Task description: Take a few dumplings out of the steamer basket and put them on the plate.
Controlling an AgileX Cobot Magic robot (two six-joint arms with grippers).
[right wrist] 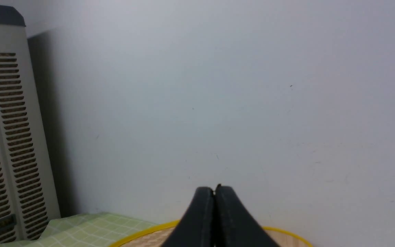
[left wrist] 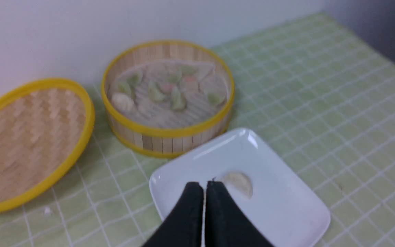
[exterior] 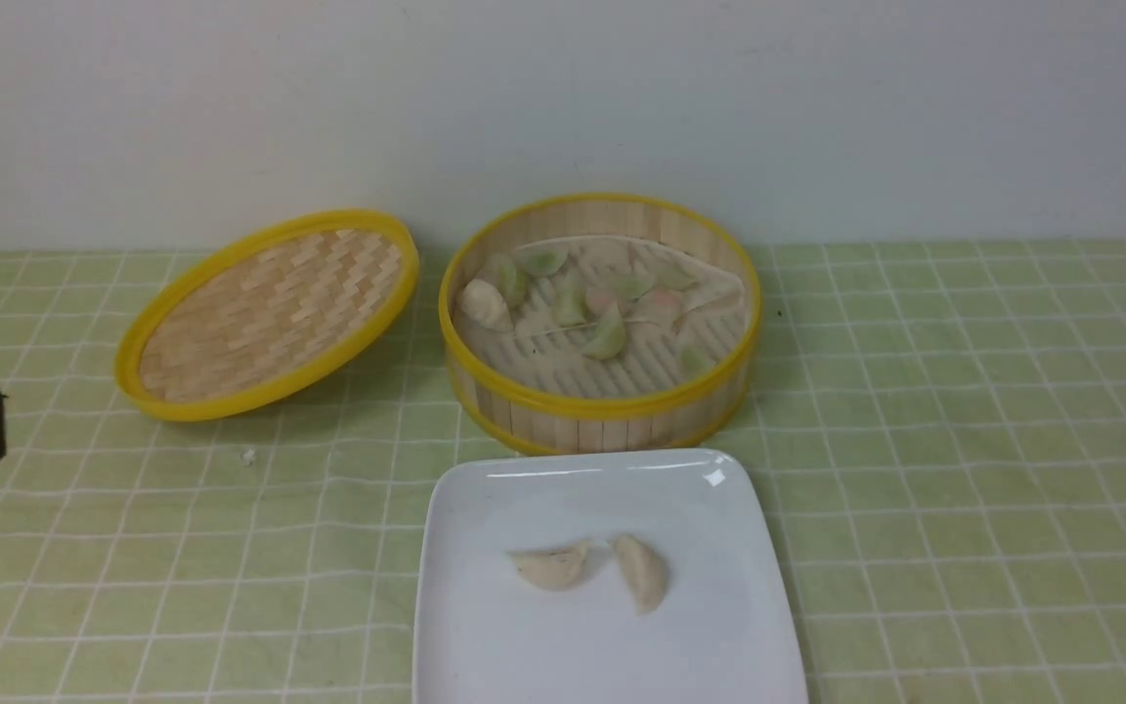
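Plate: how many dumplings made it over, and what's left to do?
Done: two pale dumplings lie on the plate. In hand: nothing; left gripper and right gripper are both shut and empty. Remaining: several more sit in the steamer basket; another transfer probably completes it.

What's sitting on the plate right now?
Two pale dumplings lie side by side on the white square plate, nothing else. From the left wrist, the shut left gripper hides one of them.

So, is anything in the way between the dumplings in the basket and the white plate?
Only the round bamboo steamer basket's own near wall: the pale crescent dumplings must be lifted over it. The glossy white square plate lies just in front, with nothing between them.
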